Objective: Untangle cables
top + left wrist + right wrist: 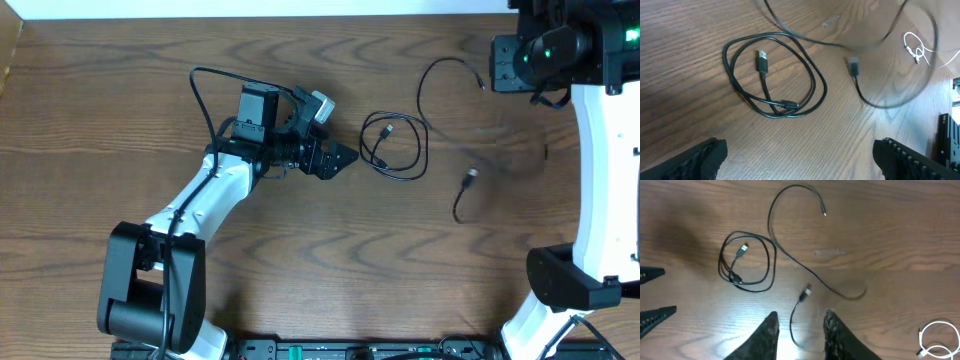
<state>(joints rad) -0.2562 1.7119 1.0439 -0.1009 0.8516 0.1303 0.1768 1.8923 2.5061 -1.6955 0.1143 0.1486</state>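
Wood-grain table (300, 270): you have every cord lying on it except a black one still falling, partly in the air, and both arms over it.
Left gripper (338, 162): you will find it just left of the coiled black cable (762, 62), pointing toward it. Its fingers are spread wide with nothing between them, and they are clear of the coil.
Coiled black cable: it lies flat in a couple of loose loops near the middle of the table. Both of its plugs are tucked inside the ring. Use it as your reference point.
Loose black cable (420, 95): it starts just right of the coiled black cable, arcs up and away, and ends in a free tip further right.
Plug end (472, 176): it sits right of the coiled black cable and a little lower, with a short tail trailing down. The stretch between this and the loose black cable is blurred, so you cannot tell whether they are one cord.
Right gripper (801, 314): it is well apart from the coiled black cable, up and to the right. Its fingers stand slightly apart. In the right wrist view the tail of the plug end shows in the gap, not pinched.
White cable (916, 49): it is a small white loop, far right of the coiled black cable and beyond the black cords.
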